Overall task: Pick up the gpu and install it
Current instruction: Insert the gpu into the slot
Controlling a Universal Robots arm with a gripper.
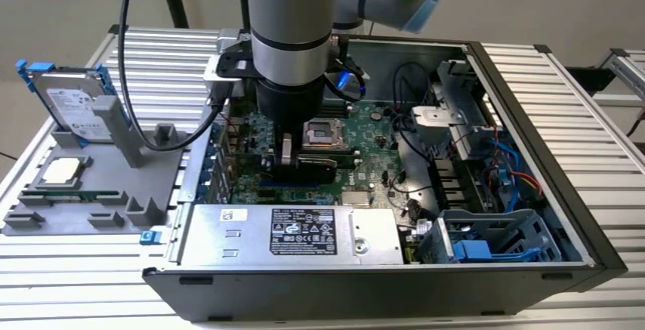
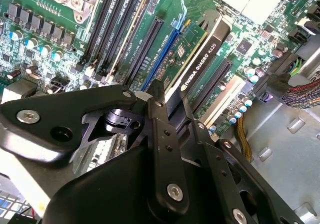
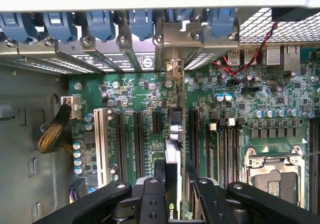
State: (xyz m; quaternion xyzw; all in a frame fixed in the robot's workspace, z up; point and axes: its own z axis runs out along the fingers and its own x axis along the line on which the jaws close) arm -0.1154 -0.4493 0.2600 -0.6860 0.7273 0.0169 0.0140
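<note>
We take the computer case as our landmark; it lies open on the slatted surface, with the arm reaching down into it from above. Outside the case, on the exterior view's left, stands a grey holder carrying a hard drive with blue clips. Along the case's near wall sits the silver power supply, and the floor of the case is covered by the large green board.

The card stands on edge over that board, near the middle of the case, its lower edge at or in a long slot beside the blue slot; how fully it is seated we cannot tell. In the first wrist view the card runs toward the case's rear bracket row.

The hand is clamped on the card, one black finger on each face, gripping the upper edge at the cooler end.

We judge the card light and stiff but fragile: the bare circuit face and the gold contacts should not be squeezed. The black cooler and the top edge offer the safest hold, and smooth plastic may slip under a sideways push.
</note>
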